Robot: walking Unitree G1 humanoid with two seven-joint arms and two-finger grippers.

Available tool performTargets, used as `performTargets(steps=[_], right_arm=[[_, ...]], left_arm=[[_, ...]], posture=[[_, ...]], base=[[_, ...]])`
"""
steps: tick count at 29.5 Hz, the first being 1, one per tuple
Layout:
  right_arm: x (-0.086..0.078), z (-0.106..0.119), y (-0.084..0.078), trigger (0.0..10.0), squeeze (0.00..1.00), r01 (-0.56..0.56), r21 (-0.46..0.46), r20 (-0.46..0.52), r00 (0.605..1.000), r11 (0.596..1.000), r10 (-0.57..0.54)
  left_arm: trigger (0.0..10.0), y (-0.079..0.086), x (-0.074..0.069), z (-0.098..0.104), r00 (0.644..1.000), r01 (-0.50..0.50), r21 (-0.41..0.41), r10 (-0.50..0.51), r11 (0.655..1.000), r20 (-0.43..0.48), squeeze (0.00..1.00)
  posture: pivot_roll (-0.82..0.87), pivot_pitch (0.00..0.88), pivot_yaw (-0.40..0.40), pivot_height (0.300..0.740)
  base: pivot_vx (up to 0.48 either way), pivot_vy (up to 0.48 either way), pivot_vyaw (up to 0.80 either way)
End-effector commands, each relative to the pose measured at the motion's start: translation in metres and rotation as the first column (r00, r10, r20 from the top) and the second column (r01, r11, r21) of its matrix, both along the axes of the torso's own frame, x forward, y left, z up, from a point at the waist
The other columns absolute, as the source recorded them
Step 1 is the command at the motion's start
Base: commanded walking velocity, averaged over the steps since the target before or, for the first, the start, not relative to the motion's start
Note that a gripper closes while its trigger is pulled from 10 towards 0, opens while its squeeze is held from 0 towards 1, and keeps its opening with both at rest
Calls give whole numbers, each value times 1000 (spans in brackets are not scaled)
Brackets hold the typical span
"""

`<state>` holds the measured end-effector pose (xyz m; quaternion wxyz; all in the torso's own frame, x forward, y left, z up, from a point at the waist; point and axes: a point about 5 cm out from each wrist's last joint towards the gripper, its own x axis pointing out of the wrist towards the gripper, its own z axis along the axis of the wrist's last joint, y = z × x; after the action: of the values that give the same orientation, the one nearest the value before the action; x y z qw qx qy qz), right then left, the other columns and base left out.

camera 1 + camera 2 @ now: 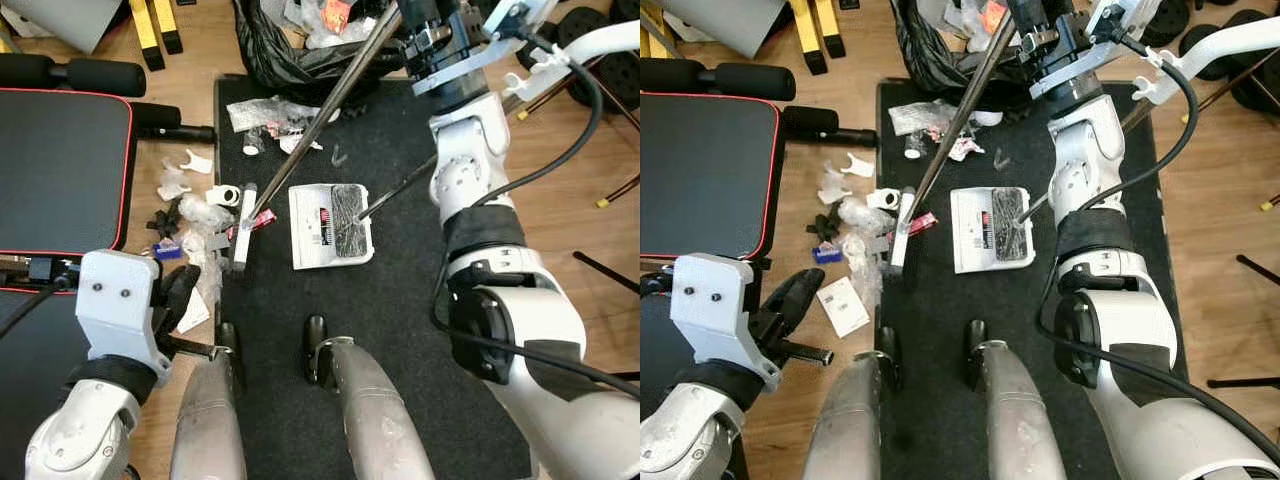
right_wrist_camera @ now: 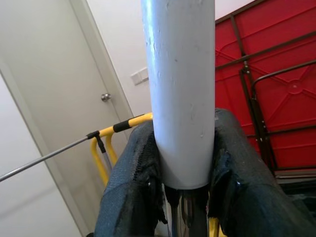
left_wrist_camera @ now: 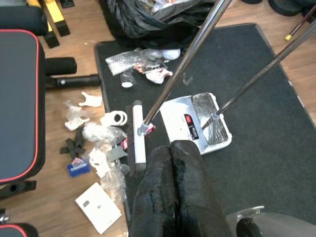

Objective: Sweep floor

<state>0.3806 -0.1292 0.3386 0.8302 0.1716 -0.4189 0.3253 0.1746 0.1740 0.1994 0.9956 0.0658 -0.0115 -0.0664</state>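
The broom (image 1: 300, 150) is slanted over the black mat (image 1: 400, 330), its head (image 1: 243, 228) beside the scattered litter (image 1: 190, 215) and the white dustpan (image 1: 330, 225). It is judged light and stiff, best gripped high on the handle. The right tool (image 2: 182, 163) is clamped round the handle; the left tool (image 3: 173, 192) is pressed together, empty.

Litter (image 1: 195, 215) crowds the wood floor (image 1: 180, 100) between a padded bench (image 1: 60, 170) and the black mat (image 1: 400, 330). A broom (image 1: 243, 228) and dustpan (image 1: 330, 225), handles slanting overhead, block mid-mat beside a bin bag (image 1: 300, 50); bare mat lies open toward the robot.
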Motion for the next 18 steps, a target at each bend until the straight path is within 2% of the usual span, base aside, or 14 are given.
performTargets(steps=[1, 3, 6, 9, 12, 14, 18], right_arm=[[-5, 10, 2, 10000, 0, -11, 2, 64, 998, 1000, 11], [-13, 18, 16, 10000, 0, -73, -67, 121, 989, 995, 81], [-16, 19, 20, 10000, 0, -89, -96, 133, 986, 991, 102], [-21, 15, 31, 10000, 0, -114, -178, 144, 980, 977, 141], [-22, 13, 34, 10000, 0, -112, -197, 145, 979, 974, 142], [-33, 8, 39, 10000, 0, -131, -236, 158, 973, 963, 171], [-42, 6, 41, 10000, 0, -153, -247, 171, 965, 957, 198]], left_arm=[[10000, -2, -2, -7, 999, 15, -6, -15, 1000, -43, 0], [10000, -4, 6, -9, 999, 13, -16, -14, 1000, -38, 0], [10000, -5, 8, -10, 999, 11, -17, -12, 1000, -36, 0], [10000, -6, 17, -14, 999, 4, -17, -4, 1000, -33, 0], [10000, -6, 20, -15, 999, 2, -17, -2, 1000, -34, 0], [10000, -8, 31, -23, 998, 1, -23, -2, 1000, -64, 0], [10000, -9, 41, -30, 996, -5, -13, 4, 1000, -88, 0]], posture=[[-25, 569, -167, 740], [-44, 533, -180, 740], [-47, 523, -183, 740], [-61, 477, -194, 740], [-62, 468, -196, 740], [-44, 394, -200, 740], [-48, 361, -193, 740]], base=[[0, 0, 0], [0, 0, 0], [0, 0, 0], [0, 0, 0], [0, 0, 0], [0, 0, 0], [0, 0, 0]])
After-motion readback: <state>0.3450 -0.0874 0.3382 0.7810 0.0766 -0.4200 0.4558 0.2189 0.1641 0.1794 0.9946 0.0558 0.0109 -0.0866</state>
